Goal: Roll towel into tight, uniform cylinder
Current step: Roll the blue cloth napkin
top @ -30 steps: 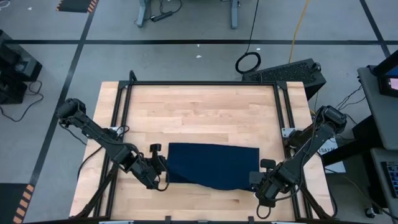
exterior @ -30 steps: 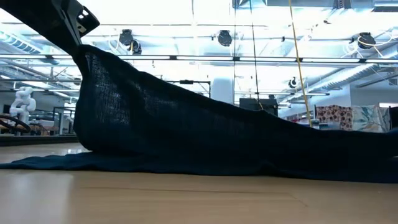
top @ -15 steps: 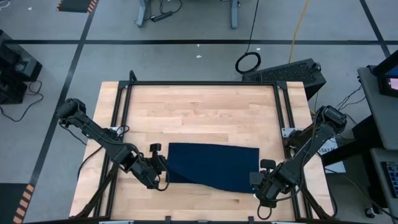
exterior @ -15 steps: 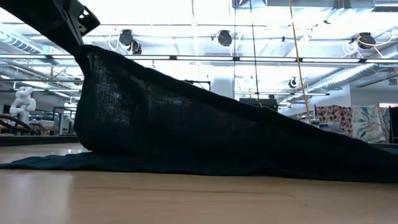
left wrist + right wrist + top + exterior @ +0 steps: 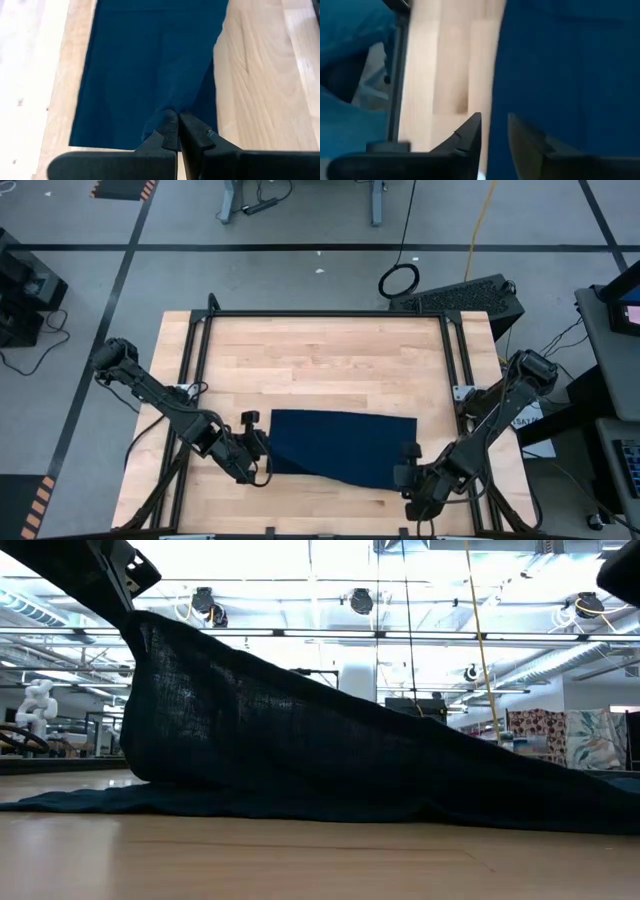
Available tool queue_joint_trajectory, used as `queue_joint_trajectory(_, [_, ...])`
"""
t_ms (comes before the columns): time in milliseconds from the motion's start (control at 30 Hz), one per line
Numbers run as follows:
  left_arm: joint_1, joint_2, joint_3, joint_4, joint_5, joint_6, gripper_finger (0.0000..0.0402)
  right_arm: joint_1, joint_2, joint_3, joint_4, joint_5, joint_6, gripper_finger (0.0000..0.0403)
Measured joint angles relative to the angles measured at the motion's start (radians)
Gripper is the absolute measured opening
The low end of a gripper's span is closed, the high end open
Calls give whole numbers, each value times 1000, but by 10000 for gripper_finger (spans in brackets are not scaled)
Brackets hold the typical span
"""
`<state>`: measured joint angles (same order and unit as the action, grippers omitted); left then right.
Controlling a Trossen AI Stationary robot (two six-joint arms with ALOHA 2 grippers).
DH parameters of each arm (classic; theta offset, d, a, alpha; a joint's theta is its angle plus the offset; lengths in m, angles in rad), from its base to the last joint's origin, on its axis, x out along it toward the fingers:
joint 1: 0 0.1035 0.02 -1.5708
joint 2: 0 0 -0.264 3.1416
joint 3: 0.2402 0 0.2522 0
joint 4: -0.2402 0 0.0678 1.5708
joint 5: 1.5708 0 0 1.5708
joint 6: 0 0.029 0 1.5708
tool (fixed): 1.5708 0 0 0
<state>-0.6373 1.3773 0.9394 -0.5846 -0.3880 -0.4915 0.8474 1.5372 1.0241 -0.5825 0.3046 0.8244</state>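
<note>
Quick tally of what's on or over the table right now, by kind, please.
Towel: 1
Grippers: 2, left gripper pinching the towel's corner, right gripper open at the opposite corner
Total: 3

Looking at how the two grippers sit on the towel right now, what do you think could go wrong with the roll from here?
The left gripper is shut on the towel and lifts one corner high, while the right gripper stands open at the other near corner. One-sided lifting may skew the fold, giving an uneven cylinder. The thin pinch might also slip, dropping the corner onto the table.
</note>
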Motion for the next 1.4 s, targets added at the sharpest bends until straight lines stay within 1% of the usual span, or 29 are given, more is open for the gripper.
queue_joint_trajectory(133, [0,0,0,0,30,8,6,0,0,-48,86,14,-21,58])
queue_joint_trajectory(233, [0,0,0,0,33,8,22,0,0,-75,118,13,-21,47])
queue_joint_trajectory(400, [0,17,0,0,64,7,87,0,0,-89,131,15,-24,41])
queue_joint_trajectory(567, [0,41,0,0,66,0,160,0,0,-89,131,50,-34,40])
queue_joint_trajectory(633, [0,48,0,1,67,-2,180,0,0,-89,131,63,-34,40])
queue_joint_trajectory(700, [-5,57,0,1,84,-24,192,0,0,-89,131,64,-33,40])
queue_joint_trajectory(800, [-34,74,0,20,107,-51,194,0,0,-89,142,65,-28,40])
queue_joint_trajectory(900, [-88,105,0,72,114,-53,186,0,0,-89,157,68,-28,40])
queue_joint_trajectory(967, [-125,135,0,125,116,-53,176,0,0,-89,158,90,-31,40])
queue_joint_trajectory(1067, [-170,191,0,144,119,-73,159,0,0,-89,159,135,-51,40])
queue_joint_trajectory(1233, [-190,292,0,154,100,-106,138,-1,0,-89,178,177,-90,40])
queue_joint_trajectory(1400, [-185,359,0,164,82,-105,134,-2,0,-90,221,203,-122,40])
